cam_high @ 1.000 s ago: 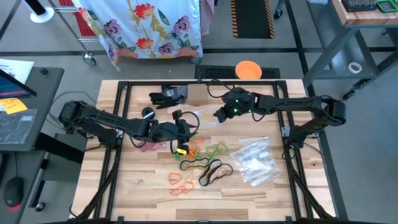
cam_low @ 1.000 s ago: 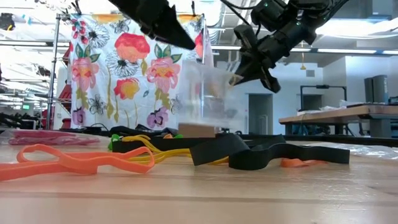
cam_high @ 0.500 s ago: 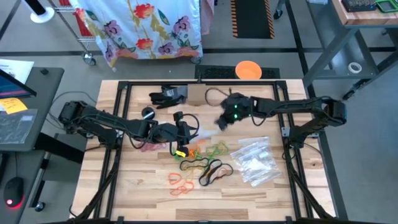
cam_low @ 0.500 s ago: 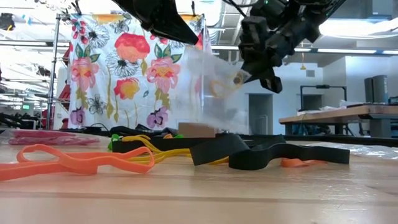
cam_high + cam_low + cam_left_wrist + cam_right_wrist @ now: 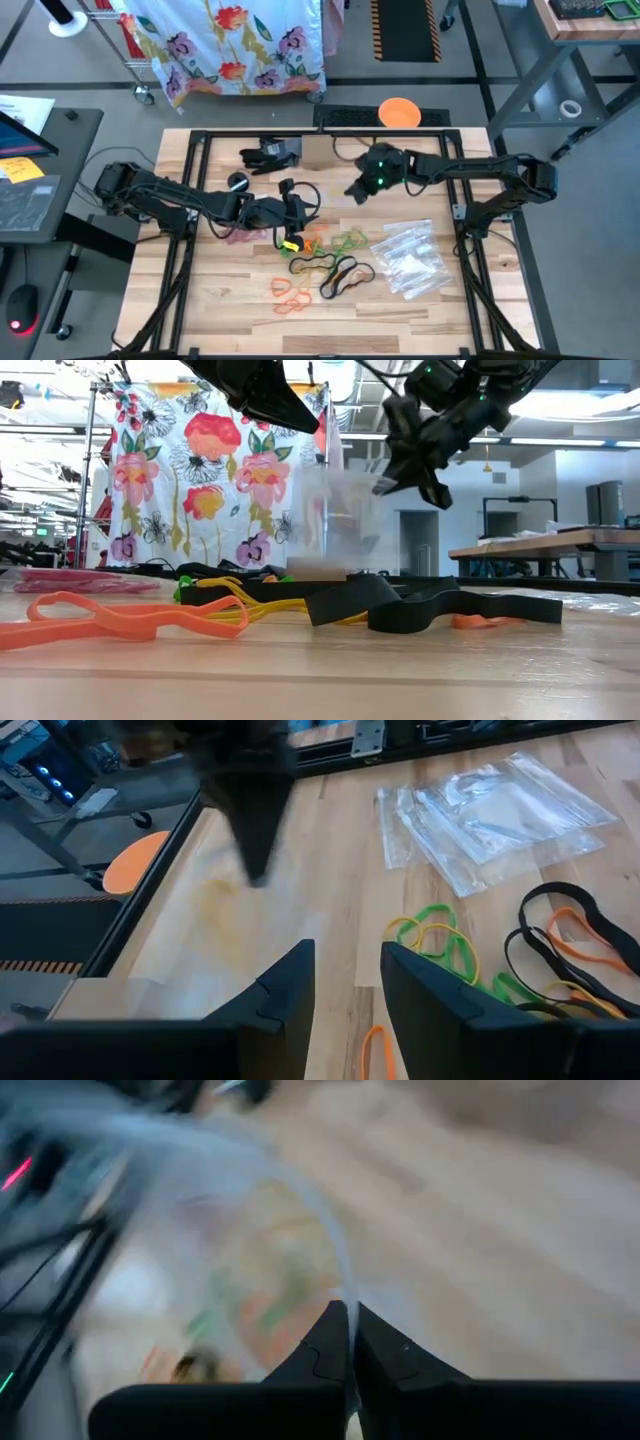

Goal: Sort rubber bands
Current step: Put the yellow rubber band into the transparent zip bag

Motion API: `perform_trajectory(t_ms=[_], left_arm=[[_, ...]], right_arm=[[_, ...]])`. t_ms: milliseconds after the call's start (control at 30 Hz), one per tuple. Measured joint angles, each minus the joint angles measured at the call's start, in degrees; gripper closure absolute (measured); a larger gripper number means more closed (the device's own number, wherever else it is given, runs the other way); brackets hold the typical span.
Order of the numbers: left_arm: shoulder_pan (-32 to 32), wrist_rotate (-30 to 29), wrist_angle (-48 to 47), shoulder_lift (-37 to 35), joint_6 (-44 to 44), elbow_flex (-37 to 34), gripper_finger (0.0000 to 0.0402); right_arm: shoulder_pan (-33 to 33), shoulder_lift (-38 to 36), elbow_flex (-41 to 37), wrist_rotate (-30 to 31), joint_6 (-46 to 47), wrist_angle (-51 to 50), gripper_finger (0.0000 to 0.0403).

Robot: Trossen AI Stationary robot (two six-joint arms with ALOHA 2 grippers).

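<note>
Low view: rubber bands point(image 5: 250, 605) flat, lengthwise

Workshop: concrete floor point(image 5: 450, 60), steel workbenches point(image 5: 545, 550), hazard-striped mat point(image 5: 405, 28).

Colourful rubber bands point(image 5: 322, 267) mid-table, heaped

My left arm is reaching high across the table from the left, my left gripper point(image 5: 292, 218) is sitting partly open, my right arm is stretching in from the right, my right gripper point(image 5: 356, 190) is pinching shut, raised.
</note>
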Motion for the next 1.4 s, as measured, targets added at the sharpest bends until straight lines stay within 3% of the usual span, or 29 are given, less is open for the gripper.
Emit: perform_trajectory(t_ms=[133, 233, 333, 400, 567, 800, 867, 1000, 1100, 1267, 1400], left_arm=[[-0.04, 0.06, -0.11, 0.00, 0.11, 0.02, 0.0291], [0.01, -0.03, -0.94, 0.00, 0.06, 0.02, 0.0291], [-0.02, -0.25, -1.35, 0.00, 0.10, 0.02, 0.0291], [-0.02, -0.96, -1.33, 0.00, -0.49, 0.02, 0.0291], [0.06, -4.59, -2.37, 0.00, -7.52, 0.09, 0.0291], [0.04, 9.27, -8.91, 3.35, -11.56, 0.09, 0.0291], [0.01, 9.28, -8.81, 5.17, -10.20, 0.09, 0.0291], [0.70, 2.71, -5.36, 7.40, -2.95, 0.09, 0.0291], [1.37, 4.42, -4.67, 8.40, -4.88, 0.09, 0.0291], [1.41, 13.38, -14.02, 8.52, -14.10, 0.11, 0.0291], [1.07, 13.61, -15.28, 10.11, -14.16, 0.09, 0.0291]], right_arm=[[0.48, 0.00, 0.00, 6.00, 2.40, -1.64, 0.0403], [0.03, -0.04, 0.00, 2.04, 0.34, -1.73, 0.0403], [0.60, -0.04, 0.00, 5.04, 2.57, -1.99, 0.0403], [-0.08, -0.04, 0.00, 2.87, 2.02, -1.90, 0.0403], [-1.32, -0.78, 0.01, 5.85, 2.81, -1.79, 0.0403], [-4.50, -0.79, 0.04, 6.47, 2.59, -3.67, 0.0403], [-4.66, -0.76, 0.04, 6.12, 2.46, -5.02, 0.0403], [-4.72, -0.76, 0.04, 5.43, 1.56, -5.08, 0.0403], [-4.59, -0.76, 0.04, 5.20, 1.17, -5.42, 0.0403], [-4.59, -0.76, 0.04, 5.00, 0.89, -6.51, 0.0403], [-4.59, -0.76, 0.04, 5.01, 0.81, -6.47, 0.0403]])
